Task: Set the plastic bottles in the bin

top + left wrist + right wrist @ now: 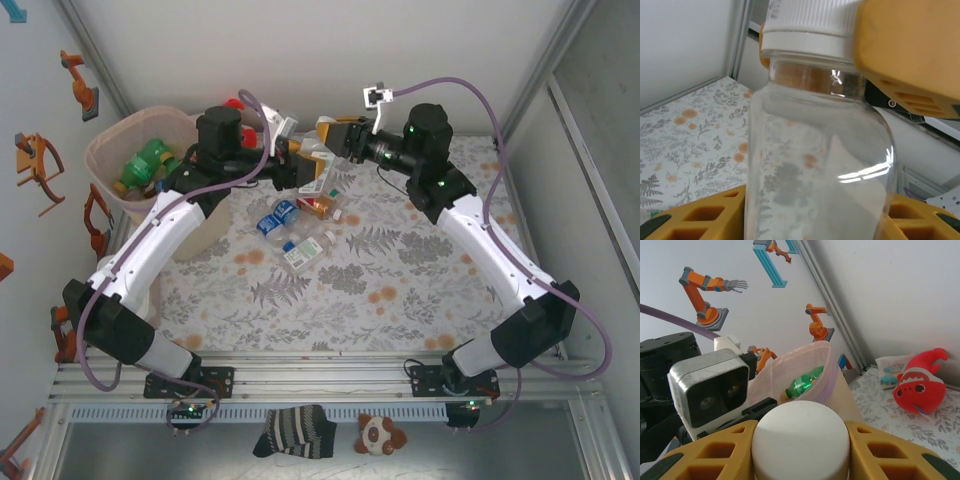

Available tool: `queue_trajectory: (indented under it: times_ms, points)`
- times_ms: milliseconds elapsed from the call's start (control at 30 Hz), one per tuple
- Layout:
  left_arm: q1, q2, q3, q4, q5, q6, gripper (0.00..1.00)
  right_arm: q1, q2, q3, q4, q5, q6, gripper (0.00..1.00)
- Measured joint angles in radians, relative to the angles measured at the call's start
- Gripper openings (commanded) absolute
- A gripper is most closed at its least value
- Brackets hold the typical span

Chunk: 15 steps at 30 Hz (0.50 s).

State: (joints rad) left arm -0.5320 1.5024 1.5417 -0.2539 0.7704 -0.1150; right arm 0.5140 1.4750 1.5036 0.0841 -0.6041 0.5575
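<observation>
A clear plastic bottle (820, 165) with a white cap (800, 440) hangs above the back of the table between both arms (306, 158). My right gripper (800, 452) is shut on its cap, a yellow finger (910, 55) on each side. My left gripper (815, 222) has its yellow fingers (695, 215) pressed against both sides of the bottle's body. The pale-pink bin (108, 150) stands at the back left, left of both grippers, with a green bottle (805, 382) inside. Several more bottles (277, 217) lie on the flowered mat below the grippers.
A red fish plush (917, 385) lies at the back behind the left arm, next to a small printed packet (890, 372). Walls close in the left, back and right sides. A striped sock (295, 430) and a small plush toy (378, 435) lie in front of the arm bases.
</observation>
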Motion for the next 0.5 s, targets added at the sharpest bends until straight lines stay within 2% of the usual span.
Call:
queue_trajectory:
  times_ms: [167, 233, 333, 400, 500]
  points:
    - [-0.007, 0.0, 0.001, 0.002, -0.003, 0.016, 0.35, 0.004, 0.0, 0.004, -0.013, 0.02, 0.001, 0.0]
    - [-0.006, 0.0, 0.001, 0.0, -0.003, 0.017, 0.34, 0.005, 0.0, 0.004, -0.016, 0.023, 0.001, 0.08]
    - [-0.006, 0.0, 0.001, -0.002, -0.008, 0.025, 0.34, 0.006, 0.0, 0.005, -0.022, 0.029, -0.001, 0.34]
    - [-0.007, -0.002, 0.001, -0.007, -0.014, 0.033, 0.34, 0.006, 0.0, 0.009, -0.034, 0.034, -0.003, 0.47]
    - [-0.004, -0.011, 0.002, -0.026, -0.04, 0.04, 0.34, 0.011, -0.007, 0.01, -0.061, 0.05, -0.025, 0.55]
